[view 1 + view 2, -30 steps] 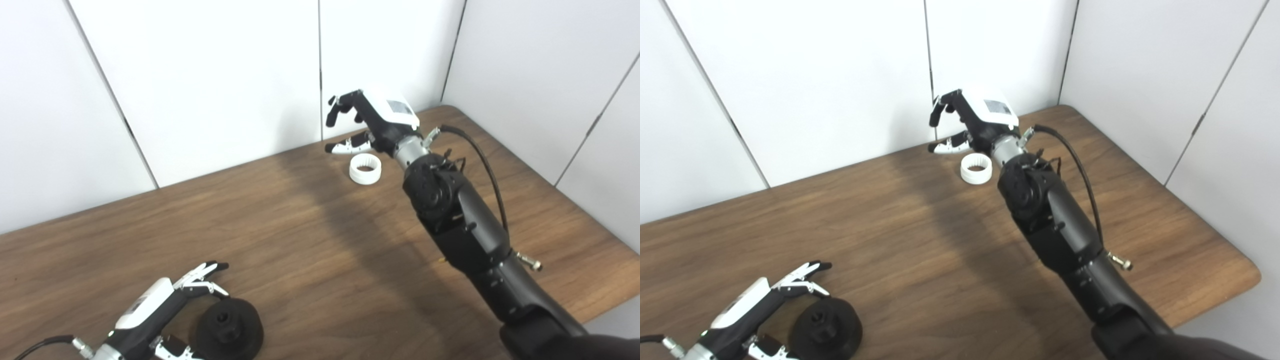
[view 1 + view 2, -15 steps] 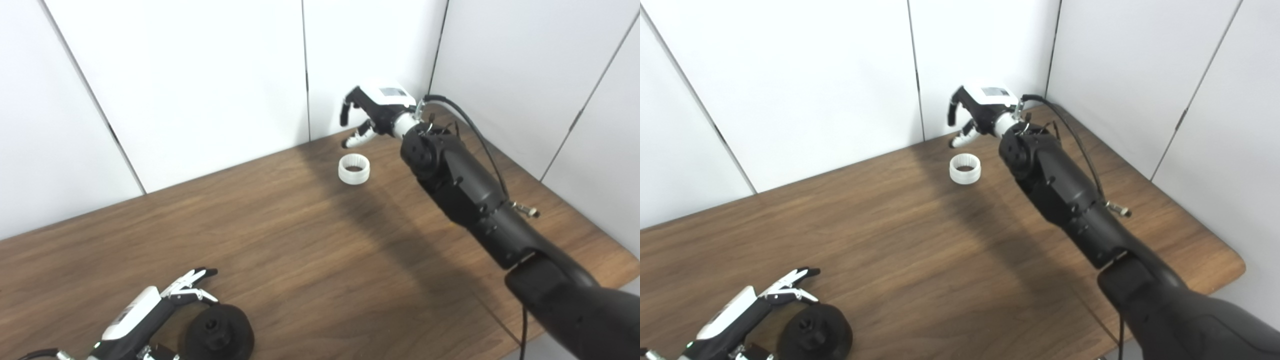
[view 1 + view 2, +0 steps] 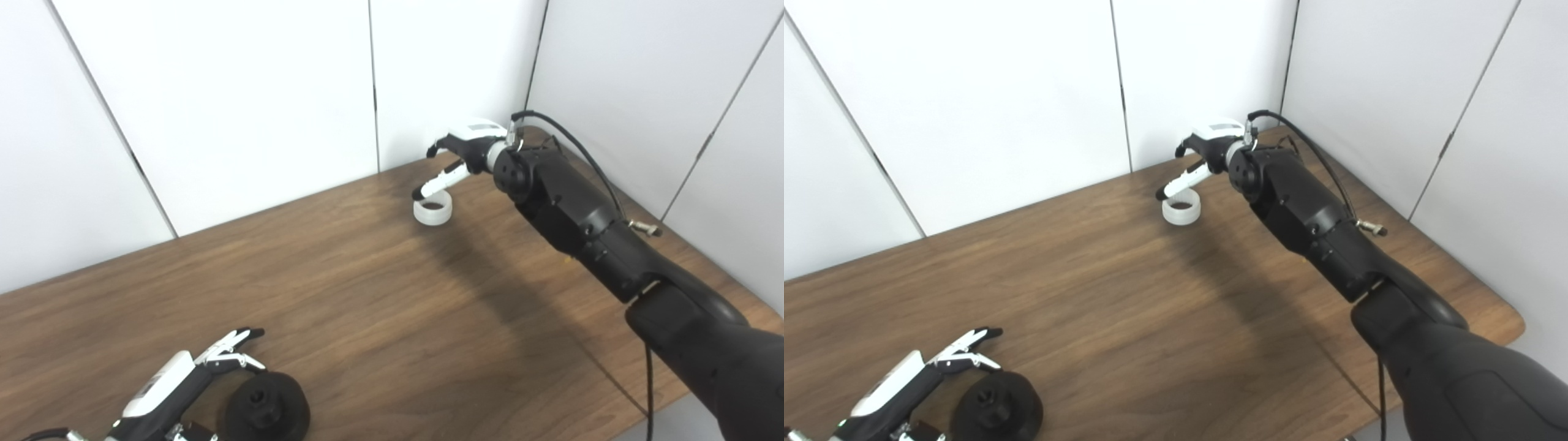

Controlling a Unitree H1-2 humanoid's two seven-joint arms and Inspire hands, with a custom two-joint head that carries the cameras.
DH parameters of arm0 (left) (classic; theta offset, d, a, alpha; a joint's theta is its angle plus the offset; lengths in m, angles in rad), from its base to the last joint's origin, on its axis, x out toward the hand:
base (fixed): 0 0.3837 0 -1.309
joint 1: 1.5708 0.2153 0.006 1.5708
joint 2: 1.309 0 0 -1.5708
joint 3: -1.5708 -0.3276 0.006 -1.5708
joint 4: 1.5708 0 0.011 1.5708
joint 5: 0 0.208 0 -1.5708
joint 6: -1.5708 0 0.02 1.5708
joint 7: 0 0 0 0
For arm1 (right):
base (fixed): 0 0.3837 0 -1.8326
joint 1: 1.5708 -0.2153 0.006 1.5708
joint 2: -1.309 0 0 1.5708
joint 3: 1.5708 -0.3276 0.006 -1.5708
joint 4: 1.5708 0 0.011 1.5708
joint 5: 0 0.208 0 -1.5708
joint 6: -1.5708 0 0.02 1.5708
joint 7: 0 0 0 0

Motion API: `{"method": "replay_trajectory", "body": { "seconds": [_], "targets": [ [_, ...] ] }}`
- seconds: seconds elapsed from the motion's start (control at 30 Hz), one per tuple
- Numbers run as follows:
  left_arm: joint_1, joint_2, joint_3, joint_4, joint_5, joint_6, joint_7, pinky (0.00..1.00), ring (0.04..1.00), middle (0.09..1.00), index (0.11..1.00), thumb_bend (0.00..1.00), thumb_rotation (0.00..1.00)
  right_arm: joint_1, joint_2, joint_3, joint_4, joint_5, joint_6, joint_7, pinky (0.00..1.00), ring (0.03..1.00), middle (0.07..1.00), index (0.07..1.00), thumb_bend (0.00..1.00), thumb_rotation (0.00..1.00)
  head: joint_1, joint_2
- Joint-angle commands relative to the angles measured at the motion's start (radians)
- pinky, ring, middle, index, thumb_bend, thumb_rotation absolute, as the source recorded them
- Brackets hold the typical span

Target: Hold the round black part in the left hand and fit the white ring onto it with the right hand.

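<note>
White ring (image 3: 432,211) beneath outstretched right hand (image 3: 467,147), fingers apart.

A brown wooden table (image 3: 380,318) stands against white wall panels (image 3: 245,92).

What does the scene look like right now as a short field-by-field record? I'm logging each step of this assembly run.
surface: wooden table, white wall panels behind
white ring: lying flat near the table's far edge
round black part: resting on the table at the near left
right robot hand: open, low at the white ring, one fingertip at its far rim; ring not gripped
left robot hand: closed on the round black part, holding it at the table
ring fitted: no, the two parts lie far apart
</note>
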Motion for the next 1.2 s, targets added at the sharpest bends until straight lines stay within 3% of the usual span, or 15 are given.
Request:
{"method": "replay_trajectory", "body": {
  "seconds": [0.0, 0.4, 0.63, 1.17],
  "targets": [
    [0.024, 0.029, -0.012, 0.014, 0.011, 0.043, -0.061, 0.95, 1.0, 0.968, 0.491, 0.52, 0.07, -0.06, -0.039, -0.004, -0.01, 0.002, 0.007, -0.001, 0.86, 0.958, 0.965, 0.859, 0.96, 0.77, -0.001, 0.001],
    [0.025, 0.033, -0.004, 0.014, 0.014, 0.024, -0.052, 0.9, 1.0, 0.966, 0.491, 0.52, 0.07, -0.057, -0.017, 0.027, -0.006, 0.044, 0.044, 0.068, 0.93, 0.975, 0.987, 0.889, 1.0, 0.69, 0.008, 0.01],
    [0.032, 0.033, -0.003, -0.007, 0.014, 0.051, -0.06, 0.94, 1.0, 0.965, 0.491, 0.52, 0.07, -0.054, -0.015, 0.046, 0.008, 0.058, 0.049, 0.083, 0.91, 0.958, 0.982, 0.876, 0.99, 0.52, 0.014, 0.016],
    [0.043, 0.033, 0.002, -0.016, 0.01, 0.054, -0.064, 0.93, 1.0, 0.961, 0.49, 0.52, 0.07, -0.028, 0.0, 0.063, 0.036, 0.063, 0.04, 0.03, 0.86, 0.935, 0.965, 0.841, 0.91, 0.28, 0.017, 0.027]
  ]
}}
